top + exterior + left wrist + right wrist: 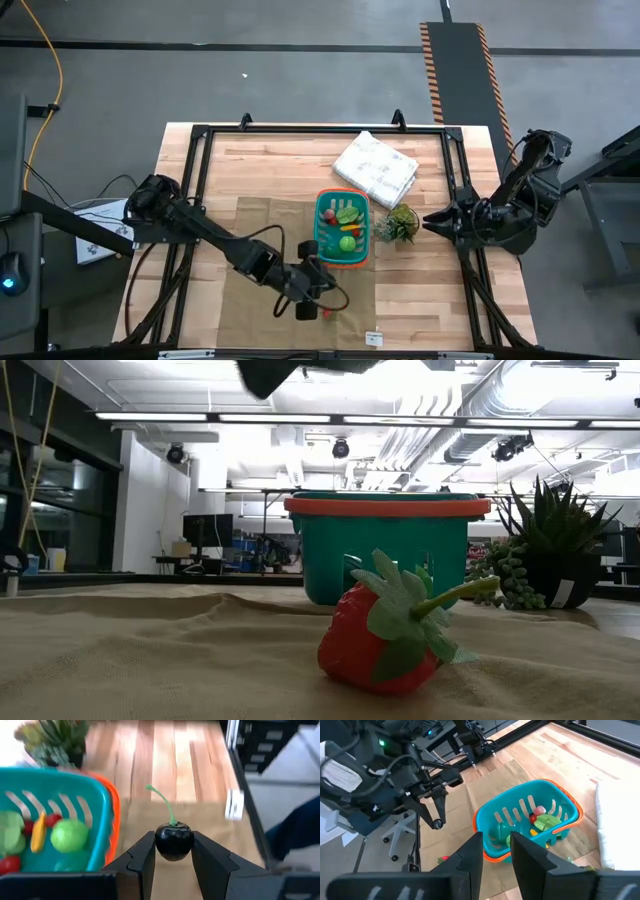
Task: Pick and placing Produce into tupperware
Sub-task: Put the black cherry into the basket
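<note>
Left wrist view shows the left gripper (173, 854) pinching a glossy, dark, round cherry (174, 840) with a thin curved green stem, held above the tan cloth mat (210, 825) just beside the basket (102, 800). That teal plastic basket has slotted walls and an orange rim, and holds smooth green, red and yellow toy pieces. A red strawberry (385, 632) with leafy green top lies on the coarse mat near the basket. The right gripper (495, 851) hangs by the table's right side, fingers narrowly apart, holding nothing.
</note>
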